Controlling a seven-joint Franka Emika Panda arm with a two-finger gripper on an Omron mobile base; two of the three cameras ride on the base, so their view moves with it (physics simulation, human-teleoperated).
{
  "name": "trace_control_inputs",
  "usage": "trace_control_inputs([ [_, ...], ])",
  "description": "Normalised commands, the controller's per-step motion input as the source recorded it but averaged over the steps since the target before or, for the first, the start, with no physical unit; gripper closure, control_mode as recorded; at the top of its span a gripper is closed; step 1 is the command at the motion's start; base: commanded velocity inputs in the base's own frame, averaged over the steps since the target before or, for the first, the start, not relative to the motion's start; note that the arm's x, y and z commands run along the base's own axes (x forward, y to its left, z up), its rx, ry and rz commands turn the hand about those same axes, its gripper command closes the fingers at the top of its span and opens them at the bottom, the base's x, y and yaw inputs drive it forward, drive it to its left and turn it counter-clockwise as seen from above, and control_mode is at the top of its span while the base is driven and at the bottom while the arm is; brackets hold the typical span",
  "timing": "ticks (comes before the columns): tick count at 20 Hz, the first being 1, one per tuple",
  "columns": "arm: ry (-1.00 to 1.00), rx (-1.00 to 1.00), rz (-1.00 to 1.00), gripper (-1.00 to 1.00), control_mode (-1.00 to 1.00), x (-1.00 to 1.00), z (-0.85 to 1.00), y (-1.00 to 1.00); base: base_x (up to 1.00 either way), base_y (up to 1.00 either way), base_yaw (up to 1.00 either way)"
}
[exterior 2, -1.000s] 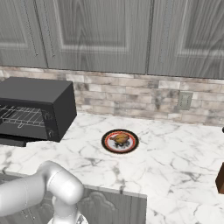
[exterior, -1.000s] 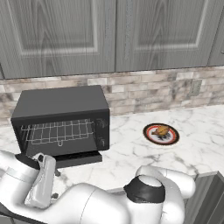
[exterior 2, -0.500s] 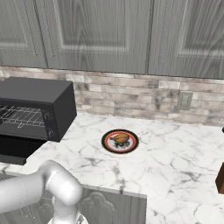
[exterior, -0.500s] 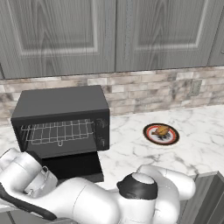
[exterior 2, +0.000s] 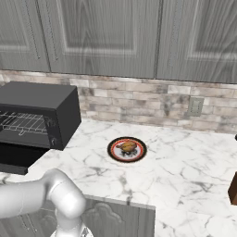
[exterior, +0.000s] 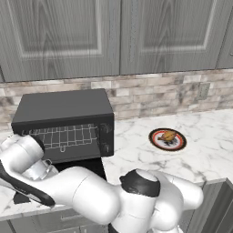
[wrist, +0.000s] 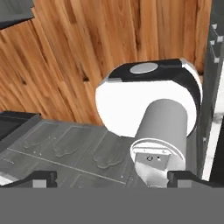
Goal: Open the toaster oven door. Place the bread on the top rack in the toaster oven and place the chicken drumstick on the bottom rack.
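The black toaster oven [exterior: 63, 107] stands at the counter's left, its door [exterior: 88, 166] folded down flat and the silver wire racks [exterior: 63, 136] showing. From the right base view the toaster oven [exterior 2: 41, 99] and its lowered door [exterior 2: 16, 157] sit at the left edge. To the oven's right, a plate [exterior: 181, 142] holds the golden-brown food [exterior 2: 128, 147]; at this size I cannot tell the bread from the chicken drumstick. My gripper [wrist: 116, 179] is open with nothing between its fingertips [wrist: 43, 178], and it points down at the wooden floor, off the counter's front.
My white arm [exterior: 91, 193] bends across the counter's front left, just before the open door. Grey wall cabinets [exterior 2: 115, 32] hang over a brick backsplash. A brown object [exterior 2: 233, 190] is at the right edge of the marble counter [exterior 2: 185, 166].
My arm has risen toward the oven's left front, and the hand is above counter level. The oven door has swung further down, from partly open to flat, and the plate has not moved.
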Motion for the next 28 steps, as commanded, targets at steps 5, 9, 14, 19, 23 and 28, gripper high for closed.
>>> trace_control_inputs([
  [5,-0.23,-0.1,-0.28,-1.0,-1.0,0.19,0.27,-0.02,0.0,0.0,0.0],
  [9,-0.31,-0.01,-0.44,-1.0,-1.0,0.29,0.01,-0.07,0.0,0.0,0.0],
  [14,-0.41,0.0,-0.38,-1.0,-1.0,0.34,-0.1,-0.09,0.0,0.0,0.0],
  [19,-0.55,-0.05,-0.22,-1.0,-1.0,0.17,-0.38,-0.07,0.0,0.0,0.0],
  [23,-0.39,-0.07,-0.2,-1.0,-1.0,0.35,-0.33,-0.14,0.0,0.0,0.0],
  [28,-0.02,0.07,-0.31,-1.0,-1.0,0.56,-0.25,-0.09,0.0,0.0,0.0],
])
